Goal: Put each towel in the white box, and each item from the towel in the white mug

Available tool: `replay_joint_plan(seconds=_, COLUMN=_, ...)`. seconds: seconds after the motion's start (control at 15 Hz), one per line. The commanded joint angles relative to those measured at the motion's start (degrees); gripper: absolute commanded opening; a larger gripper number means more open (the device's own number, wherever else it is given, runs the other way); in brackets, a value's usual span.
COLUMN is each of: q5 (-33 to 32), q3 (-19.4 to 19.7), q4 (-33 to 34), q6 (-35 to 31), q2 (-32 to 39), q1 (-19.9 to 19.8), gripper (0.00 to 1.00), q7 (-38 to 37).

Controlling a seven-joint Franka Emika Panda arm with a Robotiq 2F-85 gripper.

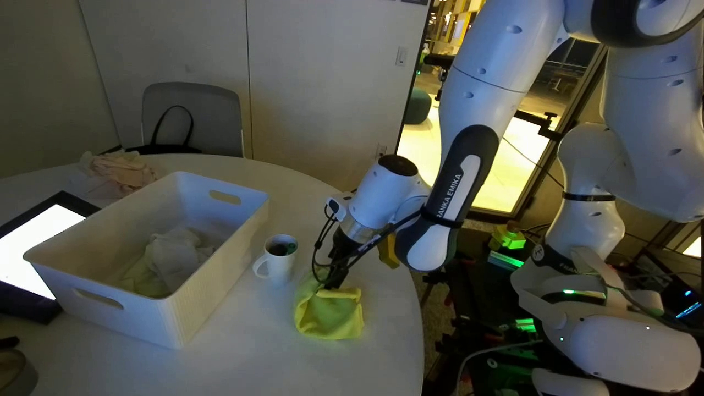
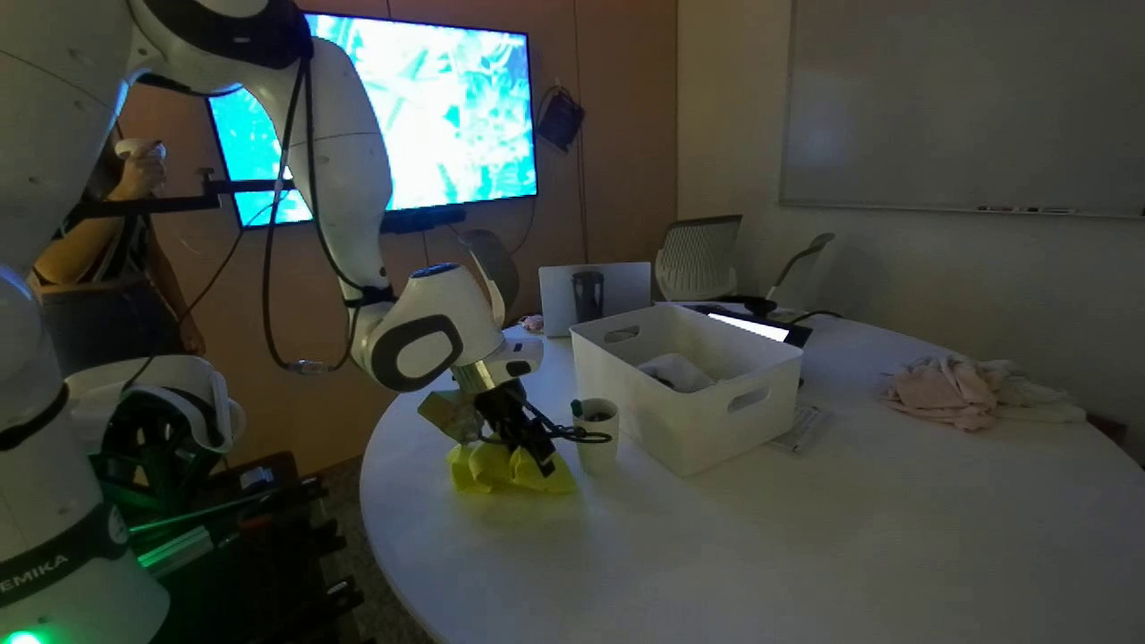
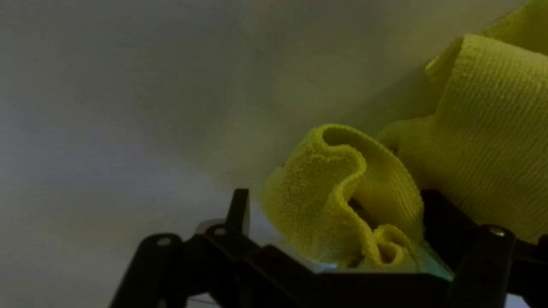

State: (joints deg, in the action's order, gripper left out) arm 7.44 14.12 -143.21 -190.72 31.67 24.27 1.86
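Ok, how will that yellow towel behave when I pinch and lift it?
The towel will probably be floppy and droop: its edges curl loosely. The part bunched between the open fingers should squash easily, since its folds leave gaps. Its ribbed, fuzzy weave probably won't slip much. I can't see whether anything is wrapped inside.

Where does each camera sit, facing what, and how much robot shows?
An exterior view: raised, facing table and grey chair; arm and base at right.
An exterior view: raised, facing table and wall screen; arm and base at left.
Wrist view: wrist-mounted, facing the yellow towel; open pincer at bottom.
Both exterior views share white box, white mug and yellow towel.
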Motion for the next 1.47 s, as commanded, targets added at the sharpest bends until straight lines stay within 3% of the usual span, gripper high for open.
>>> replay_joint_plan(seconds=0.0, q5=2.0, q3=3.5, q4=1.9, q6=-1.6, q2=1.1, q1=3.5, gripper=1.0, q7=-1.8)
replay_joint_plan(seconds=0.27, q5=3.4, q3=6.5, q4=2.6, q6=-1.6, q2=1.3, q1=6.5, gripper=1.0, q7=-2.5)
replay_joint_plan(seconds=0.4, q5=1.5, q3=3.4, q4=2.5, q6=-0.3, q2=0.2, q1=3.5, gripper=1.0, q7=-1.7)
replay_joint_plan(seconds=0.47, q5=3.7, q3=6.1, q4=2.8, q6=-2.1, q2=1.8, q1=6.9, gripper=1.0, q7=-3.1)
replay_joint_plan(seconds=0.53, q5=2.6, q3=4.6, q4=2.4, q6=-1.1, q2=0.6, q1=5.2, gripper=1.0, q7=-2.4)
replay_joint_plan(seconds=1.2, q5=2.5, q3=6.5, q4=0.2, q6=-3.5, q2=-2.0, q1=15.4, gripper=1.0, q7=-0.2)
replay_joint_plan(seconds=1.4, q5=2.8, q3=6.4, q4=0.8, q6=-3.2, q2=-1.2, q1=16.6, gripper=1.0, q7=0.0)
